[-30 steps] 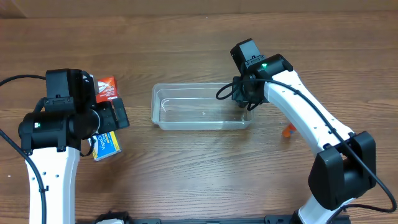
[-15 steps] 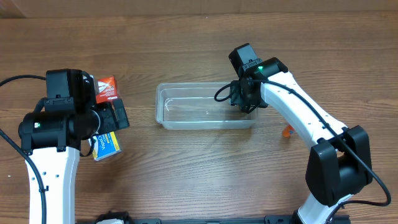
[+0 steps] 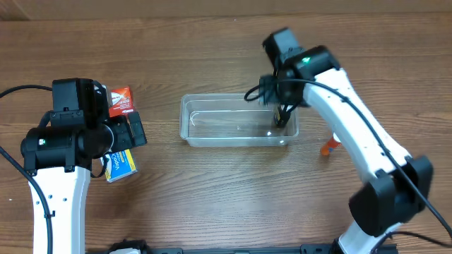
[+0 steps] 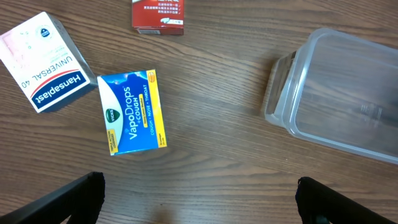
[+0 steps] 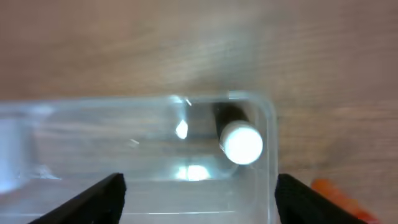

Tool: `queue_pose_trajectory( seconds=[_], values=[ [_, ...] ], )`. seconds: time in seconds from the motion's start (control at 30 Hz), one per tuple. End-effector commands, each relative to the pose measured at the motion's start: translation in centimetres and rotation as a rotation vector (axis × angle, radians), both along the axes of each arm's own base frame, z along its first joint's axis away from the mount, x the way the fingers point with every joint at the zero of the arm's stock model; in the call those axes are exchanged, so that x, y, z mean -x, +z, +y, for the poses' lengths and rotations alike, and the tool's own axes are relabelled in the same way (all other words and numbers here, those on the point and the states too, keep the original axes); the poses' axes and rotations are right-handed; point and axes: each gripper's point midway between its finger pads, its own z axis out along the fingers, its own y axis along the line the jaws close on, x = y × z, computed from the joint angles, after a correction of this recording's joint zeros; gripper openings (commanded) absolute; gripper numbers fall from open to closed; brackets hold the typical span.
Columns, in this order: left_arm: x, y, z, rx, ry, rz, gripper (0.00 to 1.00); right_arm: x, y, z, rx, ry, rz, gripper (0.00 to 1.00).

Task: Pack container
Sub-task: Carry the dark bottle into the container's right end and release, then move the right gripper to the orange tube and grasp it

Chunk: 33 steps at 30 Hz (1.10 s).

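The clear plastic container [image 3: 212, 134] lies mid-table, and its left end shows in the left wrist view [image 4: 292, 93]. A dark bottle with a white cap [image 5: 241, 142] sits inside its right end [image 5: 264, 124], free of any grip. My right gripper [image 5: 199, 202] hangs open above that end, its fingers wide apart; from overhead it [image 3: 282, 106] is over the right end. My left gripper [image 4: 202, 205] is open over bare wood left of the container, and from overhead it [image 3: 134, 130] holds nothing.
A blue and yellow VapoDrops box [image 4: 132, 112] [image 3: 121, 164], a white Hansaplast box [image 4: 46, 62] and a red box [image 4: 158, 15] [image 3: 120, 101] lie by the left arm. A small orange item [image 3: 328, 148] [image 5: 336, 193] lies right of the container.
My right gripper has opened, let go of the bottle inside the container and lifted away. The container has slid a little to the right. The left arm has not moved.
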Motion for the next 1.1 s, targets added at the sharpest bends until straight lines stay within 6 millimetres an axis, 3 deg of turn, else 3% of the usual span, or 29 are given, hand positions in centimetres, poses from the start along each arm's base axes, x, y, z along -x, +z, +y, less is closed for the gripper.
queue_pose_trajectory(
  seconds=[0.0,0.07,0.1,0.17,0.23,0.3,0.4,0.57,0.67,0.9,1.07],
  values=[
    [-0.3,0.8,0.0,-0.011,-0.007,-0.023,1.00,-0.2,10.0,-2.7,-0.070,-0.057,-0.241,0.93],
    [-0.3,0.8,0.0,-0.011,-0.007,-0.023,1.00,0.8,11.5,-6.1,-0.075,-0.152,-0.249,0.98],
    [-0.3,0.8,0.0,-0.011,-0.008,-0.024,1.00,2.0,11.3,-9.3,-0.067,-0.258,-0.207,0.99],
    [-0.3,0.8,0.0,-0.011,-0.007,-0.024,1.00,4.0,10.4,-13.5,-0.045,-0.389,-0.115,1.00],
    [-0.3,0.8,0.0,-0.011,-0.008,-0.024,1.00,6.0,9.3,-16.2,-0.028,-0.466,-0.023,0.99],
    [-0.3,0.8,0.0,-0.011,-0.007,-0.024,1.00,8.0,7.7,-17.5,-0.003,-0.510,0.077,0.99],
    [-0.3,0.8,0.0,-0.011,-0.007,-0.024,1.00,9.1,3.9,-17.5,0.023,-0.511,0.189,1.00],
    [-0.3,0.8,0.0,-0.011,-0.007,-0.024,1.00,8.9,-3.4,-16.0,-0.040,-0.463,0.273,0.99],
    [-0.3,0.8,0.0,-0.010,-0.007,-0.024,1.00,9.2,-6.3,-16.0,-0.036,-0.460,0.287,1.00],
    [-0.3,0.8,0.0,-0.010,-0.007,-0.024,1.00,9.8,-9.7,-15.9,-0.034,-0.428,0.303,0.97],
    [-0.3,0.8,0.0,-0.010,-0.007,-0.024,1.00,9.9,-9.8,-15.7,-0.043,-0.412,0.308,0.86]
  ],
)
